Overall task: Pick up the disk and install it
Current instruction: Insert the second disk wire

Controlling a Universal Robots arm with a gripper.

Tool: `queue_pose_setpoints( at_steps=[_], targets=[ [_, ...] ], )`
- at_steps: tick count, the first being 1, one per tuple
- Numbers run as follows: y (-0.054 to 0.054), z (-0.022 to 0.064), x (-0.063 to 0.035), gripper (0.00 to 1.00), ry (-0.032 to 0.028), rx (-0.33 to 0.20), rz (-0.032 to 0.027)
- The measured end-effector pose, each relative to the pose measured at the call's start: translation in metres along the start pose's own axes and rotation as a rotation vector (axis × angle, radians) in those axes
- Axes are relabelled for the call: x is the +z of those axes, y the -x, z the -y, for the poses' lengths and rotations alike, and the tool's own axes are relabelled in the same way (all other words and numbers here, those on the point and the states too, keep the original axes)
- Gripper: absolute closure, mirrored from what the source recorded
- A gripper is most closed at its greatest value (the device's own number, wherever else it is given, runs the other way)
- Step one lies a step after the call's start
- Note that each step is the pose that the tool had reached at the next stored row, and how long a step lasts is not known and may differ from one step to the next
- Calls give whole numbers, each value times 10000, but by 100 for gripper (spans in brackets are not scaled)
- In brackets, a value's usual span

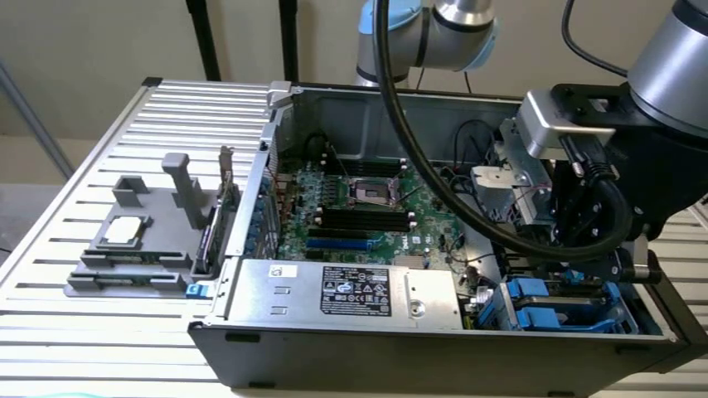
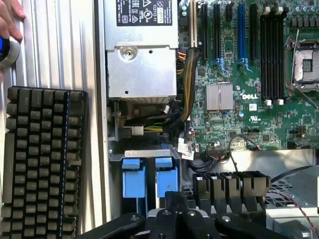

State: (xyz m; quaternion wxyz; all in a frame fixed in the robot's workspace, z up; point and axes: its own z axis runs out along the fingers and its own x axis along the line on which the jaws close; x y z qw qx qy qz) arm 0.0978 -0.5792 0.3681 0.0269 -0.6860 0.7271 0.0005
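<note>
Step in hand: by the look of it, seating the disk (image 1: 550, 305) in the drive bay at the front corner of the computer case (image 1: 332, 356), on the exterior view's right.
Doing it well: the blue rails should stay parallel to the bay walls and go in straight; a tilt would likely jam a rail against the bay edge. The loose cables (image 2: 149, 127) between the power supply and the bay should be kept out of the path.
Disk position: low in the bay, beside the power supply (image 1: 343, 292); in the wrist view its blue carrier tabs (image 2: 133, 177) stand just ahead of the gripper (image 2: 175, 216), with a metal bracket (image 2: 144, 155) across their far end.
Gripper: directly over the bay, its black body close to the blue tabs. How far apart the fingers are, and whether they have the disk, cannot be told.
Surroundings: a keyboard (image 2: 42, 159) lies on the slatted table (image 1: 122, 332) alongside the case, and a person's hand (image 2: 11, 20) rests at the table's edge.
</note>
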Motion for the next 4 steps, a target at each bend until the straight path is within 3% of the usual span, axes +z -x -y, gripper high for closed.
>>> queue_pose_setpoints(
  at_steps=[4],
  targets=[
    [0, 0, 0, 89, 0, 0, 1]
  ],
)
